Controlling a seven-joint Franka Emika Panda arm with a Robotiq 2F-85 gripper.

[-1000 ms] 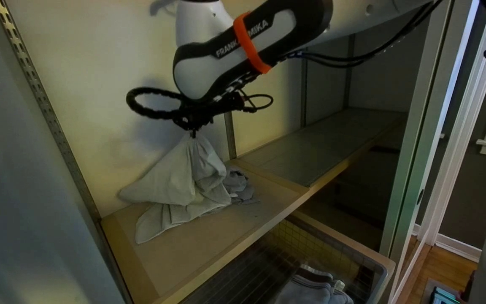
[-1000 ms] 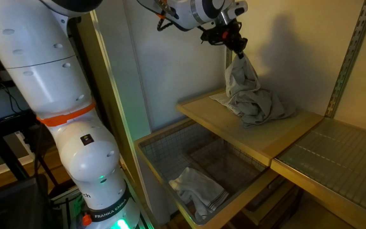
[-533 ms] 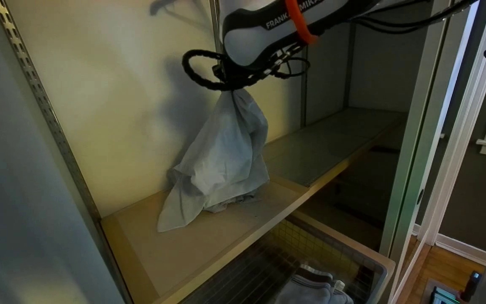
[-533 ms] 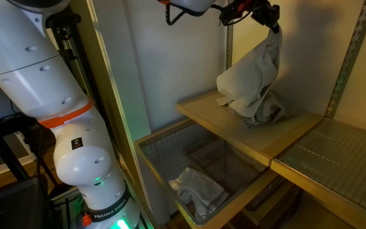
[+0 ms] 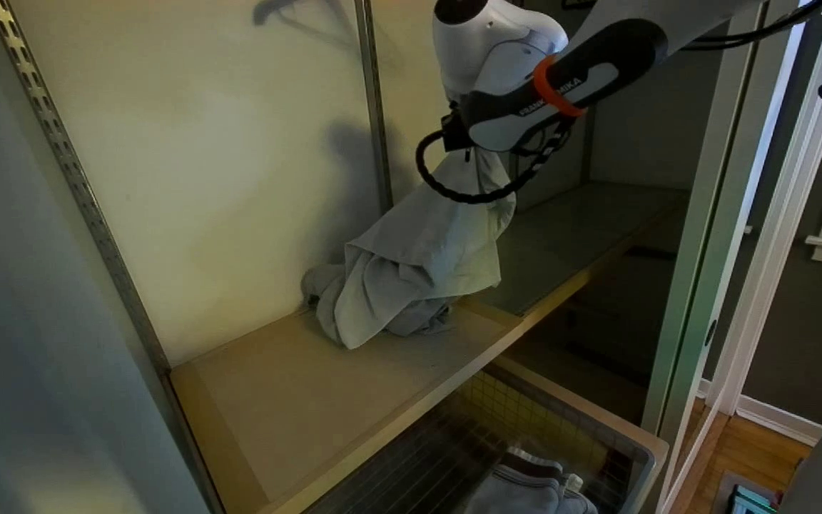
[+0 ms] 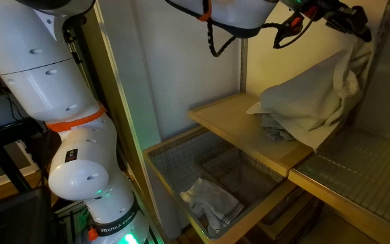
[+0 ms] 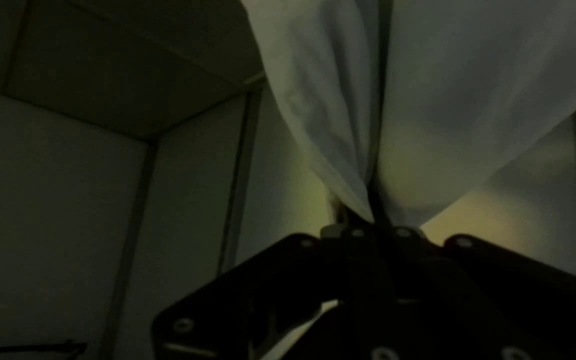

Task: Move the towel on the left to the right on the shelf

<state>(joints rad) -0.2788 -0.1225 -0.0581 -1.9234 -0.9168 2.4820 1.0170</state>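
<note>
A light grey towel (image 5: 425, 243) hangs from my gripper (image 5: 468, 155) in a tent shape above the shelf (image 5: 297, 407). In an exterior view the towel (image 6: 310, 98) spreads from the wooden shelf (image 6: 229, 118) toward the glass-topped section, one corner hanging near the joint. My gripper (image 6: 366, 35) is shut on the towel's top. In the wrist view the towel (image 7: 448, 100) runs into the closed fingers (image 7: 373, 217); the fingertips are dark and partly hidden. A darker grey cloth (image 5: 422, 318) lies crumpled on the shelf under the towel, also visible in an exterior view (image 6: 276, 128).
The glass-topped shelf section (image 5: 561, 228) adjoins the wooden one and shows in both exterior views (image 6: 367, 169). Below, an open wire drawer (image 6: 168, 189) holds a white striped cloth (image 6: 212, 203). Metal wall rails (image 5: 375, 107) and the closet's side frame (image 5: 689, 250) stand nearby.
My gripper has lifted the towel and carried it along the shelf toward the glass-topped section. The towel's trailing end has slid the same way. The darker cloth has stayed about where it was.
</note>
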